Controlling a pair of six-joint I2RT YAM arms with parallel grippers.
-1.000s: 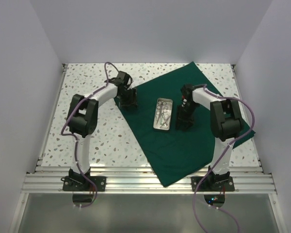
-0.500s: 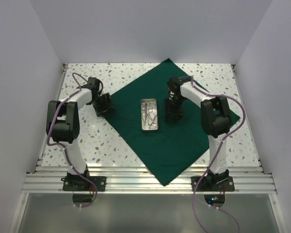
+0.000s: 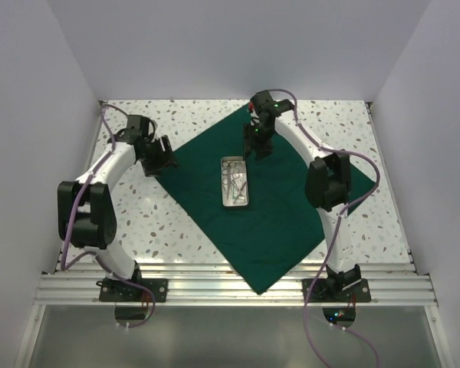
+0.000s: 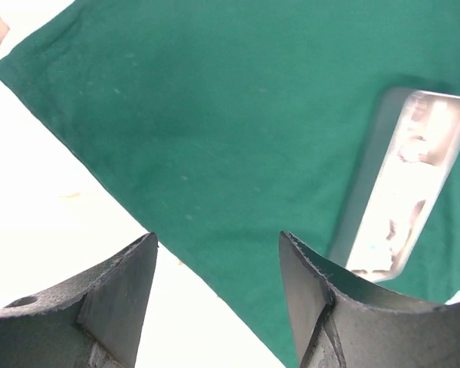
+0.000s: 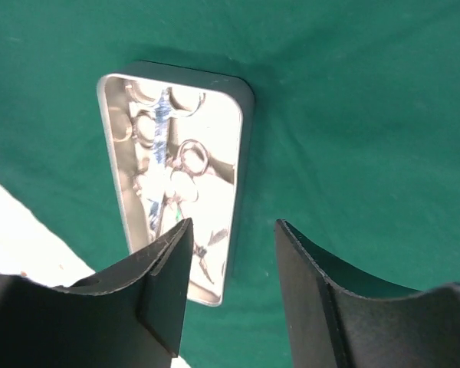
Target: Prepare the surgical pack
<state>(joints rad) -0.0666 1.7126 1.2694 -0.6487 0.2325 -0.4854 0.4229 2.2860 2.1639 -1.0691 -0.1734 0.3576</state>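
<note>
Dark green drape (image 3: 280, 215) lies open & flat on the speckled white desk (image 3: 176, 222), turned diamond-wise: far corner up by the back wall, near corner reaching over the metal rail (image 3: 215, 285) at the front edge, R corner running under the R arm. Small steel tray (image 3: 235, 182) sits on the cloth, a bit left of its middle, long side pointing front-to-back, w/ silver instruments (image 3: 237, 185) inside. Ring handles show in the R wrist view; the exact count can't be told. L claw (image 3: 162, 156) hangs at the drape's L corner, fingers apart, nothing btwn them. L wrist view has the cloth's edge crossing the gap on a diagonal, bare desk on one side, and the tray blurred off to the R. R claw (image 3: 257, 142) is over the cloth near the far corner, just beyond the tray's far end, fingers also apart & gripping nothing. R wrist view shows part of the tray w/ instruments in it and plain green cloth in the gap. Neither claw touches the cloth. Purple cables (image 3: 372, 172) loop along both arms.
</note>
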